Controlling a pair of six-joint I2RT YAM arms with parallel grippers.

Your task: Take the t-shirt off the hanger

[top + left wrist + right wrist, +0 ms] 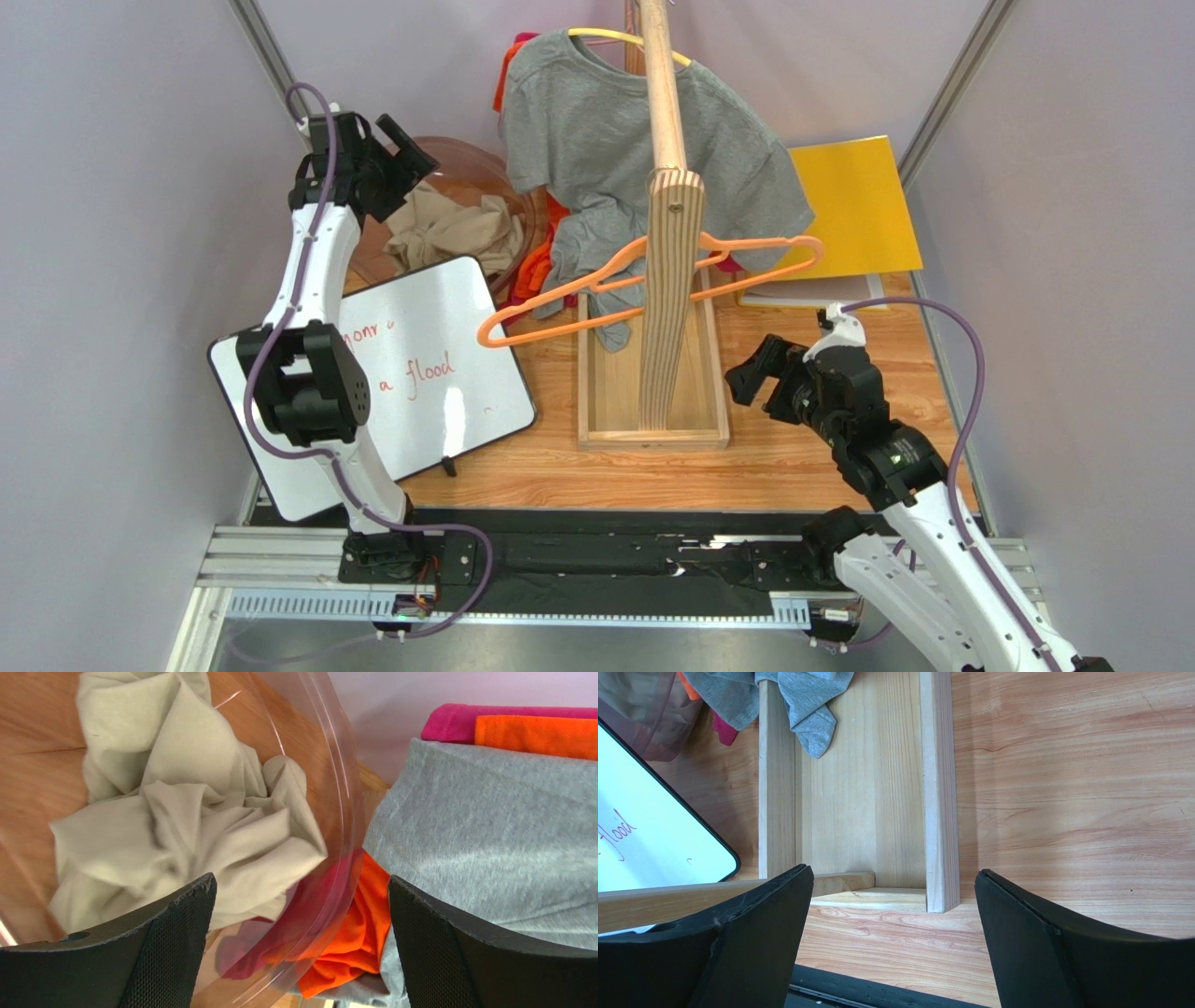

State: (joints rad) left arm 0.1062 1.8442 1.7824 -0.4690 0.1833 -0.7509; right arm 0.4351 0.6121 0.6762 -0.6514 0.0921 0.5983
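The beige t-shirt lies crumpled inside a clear bowl, off the hanger. In the left wrist view the t-shirt covers only part of the bowl. My left gripper hovers well above it, open, with nothing between its fingers. The orange hanger hangs bare on the wooden rack. My right gripper is open and empty, well above the table to the right of the rack's base.
A grey t-shirt hangs on a yellow hanger at the rack's top. Orange cloth and magenta cloth lie beside the bowl. A whiteboard sits front left, a yellow board back right.
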